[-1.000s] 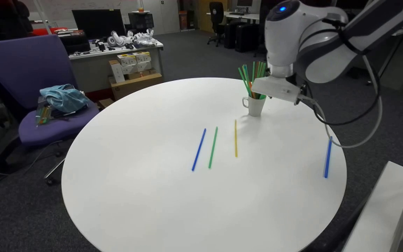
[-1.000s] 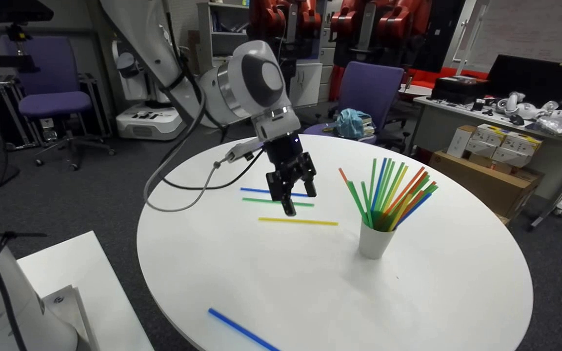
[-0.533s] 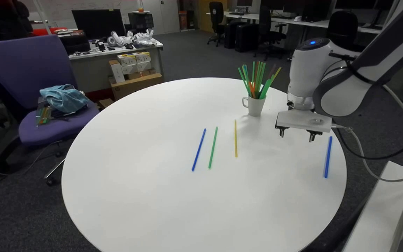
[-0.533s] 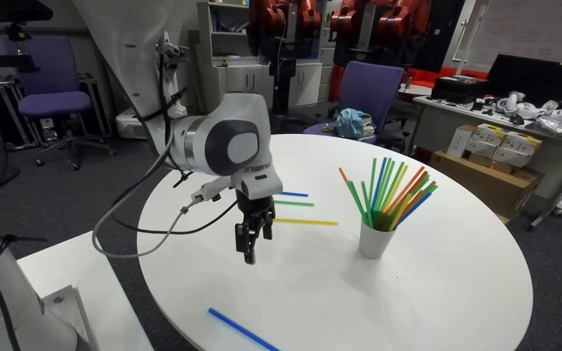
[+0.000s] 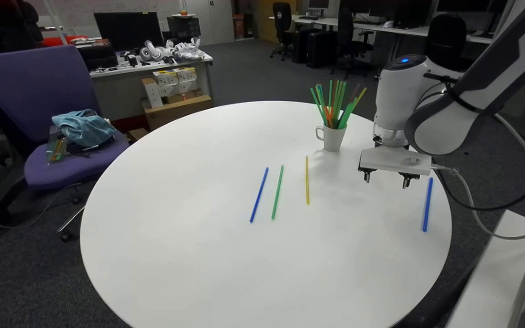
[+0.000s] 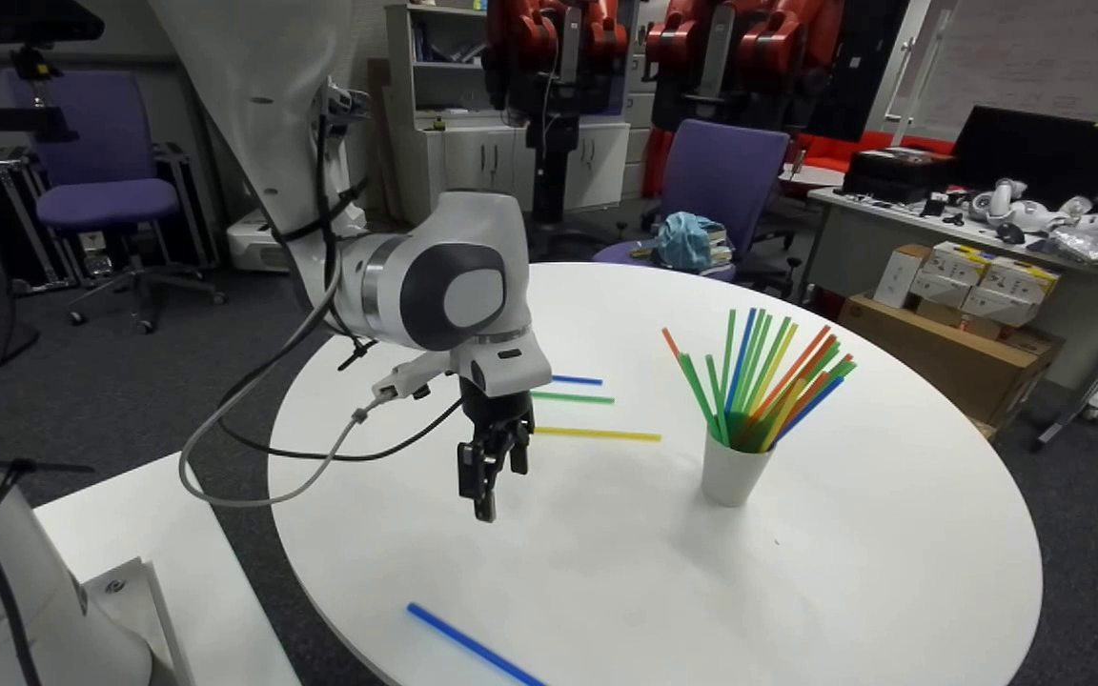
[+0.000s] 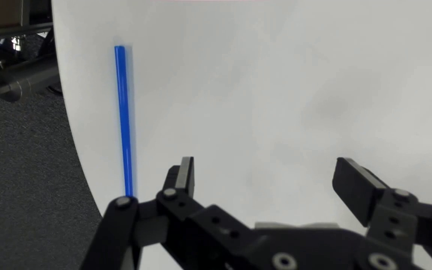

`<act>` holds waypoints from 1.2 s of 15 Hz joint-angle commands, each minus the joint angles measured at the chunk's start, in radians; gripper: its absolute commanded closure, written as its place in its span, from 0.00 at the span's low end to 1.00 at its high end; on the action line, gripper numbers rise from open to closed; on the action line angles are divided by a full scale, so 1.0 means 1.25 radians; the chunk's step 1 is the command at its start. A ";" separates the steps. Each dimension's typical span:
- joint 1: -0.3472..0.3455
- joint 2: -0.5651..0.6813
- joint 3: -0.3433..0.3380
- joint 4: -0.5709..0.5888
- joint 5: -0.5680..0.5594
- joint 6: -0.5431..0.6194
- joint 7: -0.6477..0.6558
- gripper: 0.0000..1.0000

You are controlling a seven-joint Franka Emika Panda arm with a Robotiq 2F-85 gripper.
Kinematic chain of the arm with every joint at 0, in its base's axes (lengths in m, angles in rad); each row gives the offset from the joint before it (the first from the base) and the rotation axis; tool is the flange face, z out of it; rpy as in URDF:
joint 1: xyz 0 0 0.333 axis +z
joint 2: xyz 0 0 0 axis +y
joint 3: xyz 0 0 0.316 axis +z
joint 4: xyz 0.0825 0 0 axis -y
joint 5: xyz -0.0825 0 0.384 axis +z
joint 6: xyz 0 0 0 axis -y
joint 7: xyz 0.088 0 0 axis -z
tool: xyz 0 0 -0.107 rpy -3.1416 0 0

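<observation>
The black two-fingered gripper [image 7: 264,167] hangs empty, jaws spread wide, above and beside the lone straight blue plastic straw [image 7: 123,116] on the round white table [image 5: 167,255]. Well apart from that straw stands the white handled mug [image 5: 334,139]. An approach seems in hand; grasping would call for centring over the straw, then lowering.

Claw [image 5: 386,182] spread above white table [image 5: 208,269], near blue straw [image 5: 427,204].

Four loose straws [image 5: 428,204], one mug [image 5: 333,140]
</observation>
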 commanded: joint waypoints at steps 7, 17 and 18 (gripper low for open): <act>0.070 0.000 -0.091 0.003 -0.143 -0.003 0.131 0.00; 0.026 0.006 -0.132 -0.064 -0.193 0.020 0.105 0.00; 0.024 0.009 -0.139 -0.068 -0.197 0.021 0.107 0.00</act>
